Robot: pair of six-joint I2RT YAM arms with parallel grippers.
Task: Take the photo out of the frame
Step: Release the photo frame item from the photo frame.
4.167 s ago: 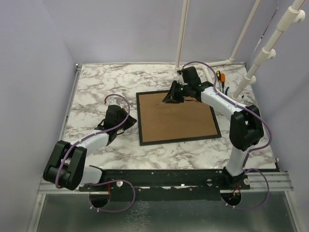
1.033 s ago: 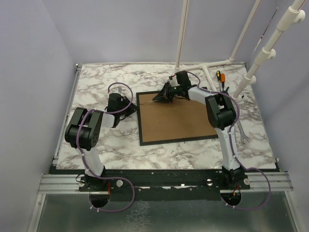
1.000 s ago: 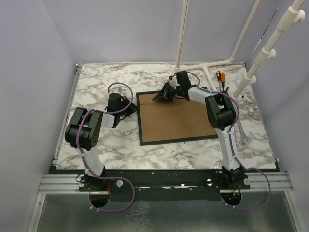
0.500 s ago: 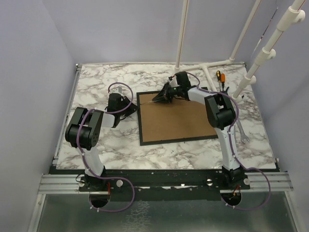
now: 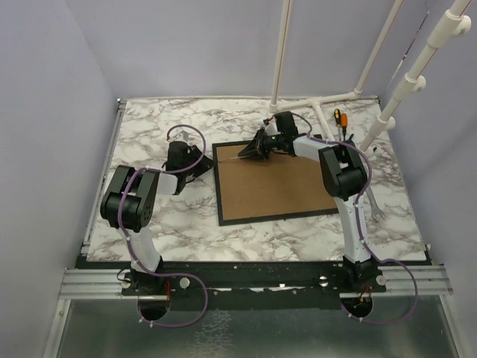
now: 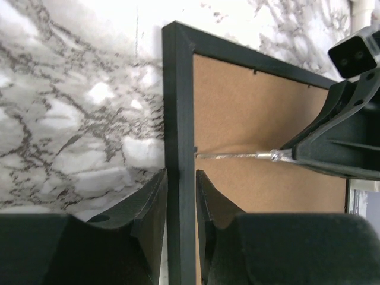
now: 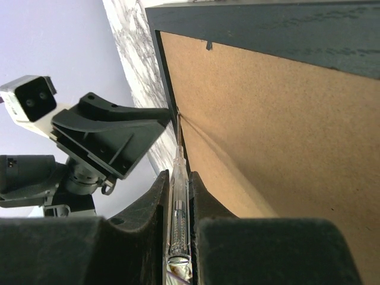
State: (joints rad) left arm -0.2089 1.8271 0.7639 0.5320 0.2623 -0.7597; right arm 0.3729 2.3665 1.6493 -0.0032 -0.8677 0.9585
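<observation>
Photo not in sight: we judge it lies under the brown backing board (image 6: 255,113) inside the frame (image 6: 178,107), which lies back-up on the marble table (image 5: 149,127). Step in hand, as we read it, is freeing the board at the frame's left rail.

Screwdriver (image 7: 179,205), clear handle, thin shaft. Its tip sits at the inner edge of that rail, where the board meets the black border. To do this well we'd hold the shaft low and nearly flat to the board and work the tip under the board edge or its retaining clip. Lever gently, so it can't slip and gouge the board or the print beneath. The rail needs pinning so the frame can't slide.

Right gripper (image 7: 177,181) is clamped on the screwdriver handle, over the far left part of the board.

Left gripper (image 6: 181,176) straddles the left rail just along from the tip, one finger each side, gap narrow. We cannot tell whether it squeezes the rail or merely flanks it.

Small tabs (image 6: 255,72) show on the frame's far rail too, likely more to free.
</observation>
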